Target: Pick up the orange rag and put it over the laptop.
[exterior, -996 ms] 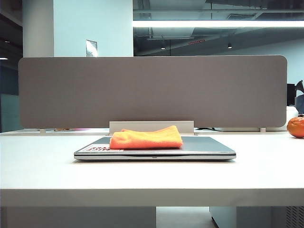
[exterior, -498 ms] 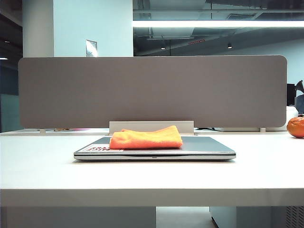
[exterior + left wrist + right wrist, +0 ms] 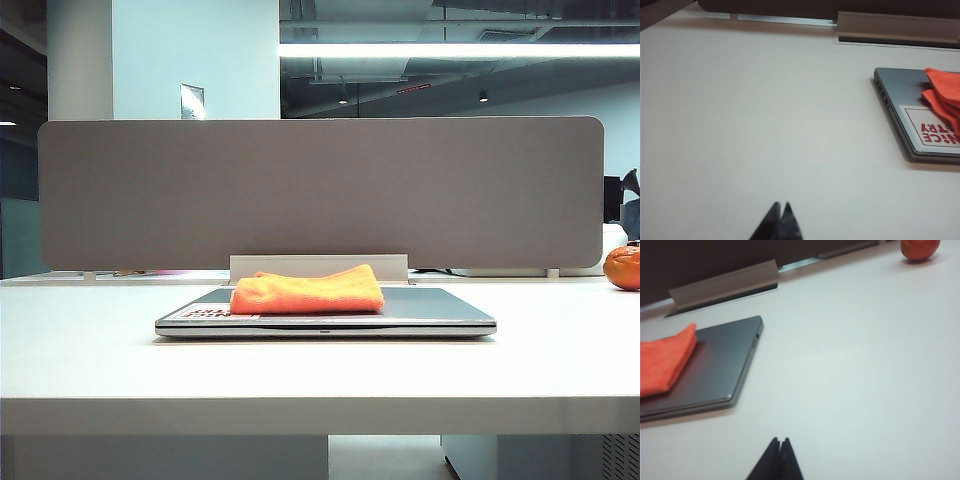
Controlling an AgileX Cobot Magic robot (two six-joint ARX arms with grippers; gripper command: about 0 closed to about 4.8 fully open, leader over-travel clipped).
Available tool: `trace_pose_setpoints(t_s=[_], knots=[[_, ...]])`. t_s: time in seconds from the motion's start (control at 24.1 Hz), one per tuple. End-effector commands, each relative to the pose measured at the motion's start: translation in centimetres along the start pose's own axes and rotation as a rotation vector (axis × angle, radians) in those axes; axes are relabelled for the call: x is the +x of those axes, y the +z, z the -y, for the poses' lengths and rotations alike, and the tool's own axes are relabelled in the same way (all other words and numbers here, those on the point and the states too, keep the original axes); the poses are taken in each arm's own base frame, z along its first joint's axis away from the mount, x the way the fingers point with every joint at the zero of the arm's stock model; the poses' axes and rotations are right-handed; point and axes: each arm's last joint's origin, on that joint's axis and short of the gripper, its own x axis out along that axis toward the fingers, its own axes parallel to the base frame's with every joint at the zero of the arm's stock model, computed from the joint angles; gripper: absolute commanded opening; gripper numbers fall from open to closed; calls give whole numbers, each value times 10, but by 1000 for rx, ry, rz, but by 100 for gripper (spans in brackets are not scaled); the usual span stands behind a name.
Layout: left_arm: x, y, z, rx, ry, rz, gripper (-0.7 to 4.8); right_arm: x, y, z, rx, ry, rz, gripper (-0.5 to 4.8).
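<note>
The orange rag (image 3: 308,289) lies folded on the closed lid of the laptop (image 3: 440,308), a little left of the lid's middle and covering only part of it, so bare silver-grey lid shows to its right and a strip to its left. The laptop sits flat at the middle of the white desk (image 3: 320,370), in front of a low pale rail (image 3: 318,266) and a grey divider panel (image 3: 320,190) at the far edge. A white sticker with red print (image 3: 935,131) shows on the lid's near left corner, partly under the rag. An orange ball (image 3: 623,267) rests at the far right of the desk, well apart from the laptop. Neither arm appears in the exterior view. In the left wrist view the left claw (image 3: 779,220) hangs over bare desk to the left of the laptop, its fingertips pressed together and holding nothing. In the right wrist view the right claw (image 3: 779,457) hangs over bare desk to the right of the laptop, fingertips likewise together and empty.
</note>
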Motion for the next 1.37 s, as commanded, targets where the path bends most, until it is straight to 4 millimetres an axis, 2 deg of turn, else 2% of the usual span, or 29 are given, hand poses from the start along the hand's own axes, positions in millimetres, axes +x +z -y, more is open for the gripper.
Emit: trace_pose_setpoints(t_s=[0.04, 0.41, 1.37], knots=[[0, -1, 0, 4, -3, -10, -6, 0, -2, 3, -22, -29, -11, -5], [0, -1, 0, 4, -3, -10, -6, 0, -1, 10, -76, -94, 2, -5], [0, -1, 0, 4, -3, -10, -6, 0, 0, 9, -77, -93, 6, -5]])
